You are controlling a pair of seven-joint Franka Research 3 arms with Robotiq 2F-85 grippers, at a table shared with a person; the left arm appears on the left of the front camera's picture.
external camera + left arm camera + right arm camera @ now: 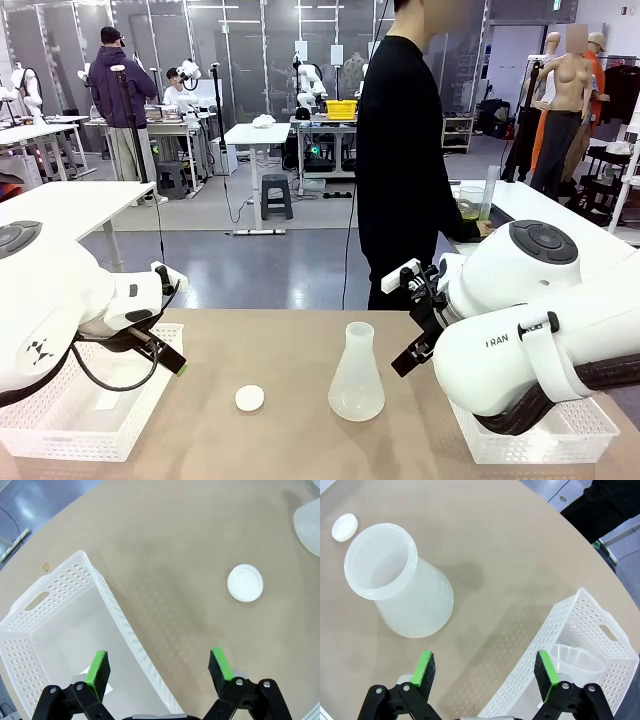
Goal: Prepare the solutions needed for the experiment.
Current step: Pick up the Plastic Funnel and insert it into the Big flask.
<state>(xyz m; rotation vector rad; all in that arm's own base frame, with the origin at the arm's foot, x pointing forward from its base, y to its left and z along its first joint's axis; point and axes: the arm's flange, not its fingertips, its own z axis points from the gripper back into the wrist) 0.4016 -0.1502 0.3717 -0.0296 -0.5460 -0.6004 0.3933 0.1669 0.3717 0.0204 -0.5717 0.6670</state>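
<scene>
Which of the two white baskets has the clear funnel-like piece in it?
The basket on the robot's right, beside the right gripper: the clear funnel-like piece lies inside it. The left basket shows just a flat white slip.

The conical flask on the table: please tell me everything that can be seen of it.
The flask is conical and looks like translucent white plastic: a wide round base, sloping sides, a short wide neck with a thick rim. Its mouth is open, and no liquid shows inside. It stands upright near the middle of the tan table, which alone touches it. A small white cap lies apart from it.
</scene>
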